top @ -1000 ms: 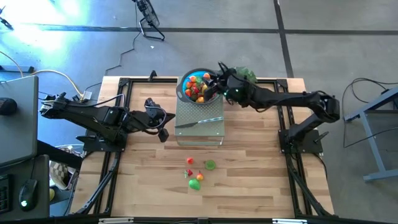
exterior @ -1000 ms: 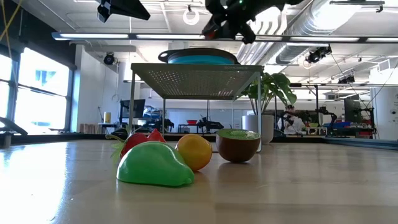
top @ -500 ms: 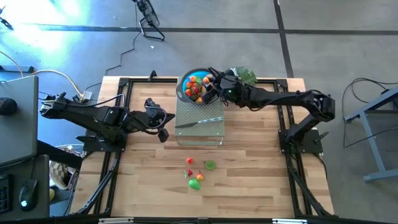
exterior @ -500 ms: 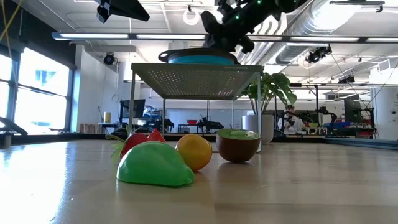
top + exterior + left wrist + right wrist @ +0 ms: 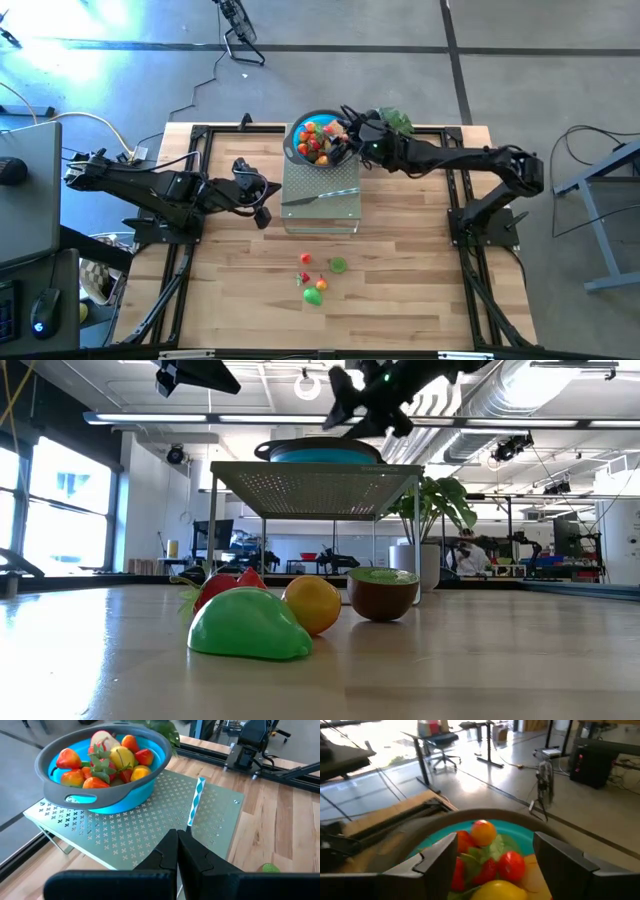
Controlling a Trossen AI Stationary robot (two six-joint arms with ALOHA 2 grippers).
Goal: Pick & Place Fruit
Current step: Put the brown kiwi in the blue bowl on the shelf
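**Right hand spread over a full bowl, five fruits left on the bench**

The right hand (image 5: 343, 136) hovers over the rim of the round blue bowl with a grey rim (image 5: 293, 150), which stands on the perforated grey metal stand (image 5: 335, 210) at the back of the light wooden bench (image 5: 400, 270). Its two dark fingers (image 5: 437, 856) stand wide apart with nothing between them; through the gap its wrist view looks out across the small toy fruits heaped in the bowl (image 5: 487, 852), red, orange, yellow and green. In the low view the same hand (image 5: 352, 405) hangs just above the bowl, clear of it.

A slim silver knife with a pale blue handle (image 5: 320, 196) lies across the stand in front of the bowl.

The left hand (image 5: 262, 202) waits beside the stand's left edge, its fingers (image 5: 192, 857) clenched together on nothing.

More fruit lies together on the bare bench in front of the stand, well apart from the bowl: a green pear (image 5: 248, 625), a red strawberry (image 5: 228, 585), another red fruit, an orange (image 5: 313, 603) and a brown-skinned kiwi half with a green face (image 5: 383, 592). A leafy green plant (image 5: 395, 121) stands behind the right hand.
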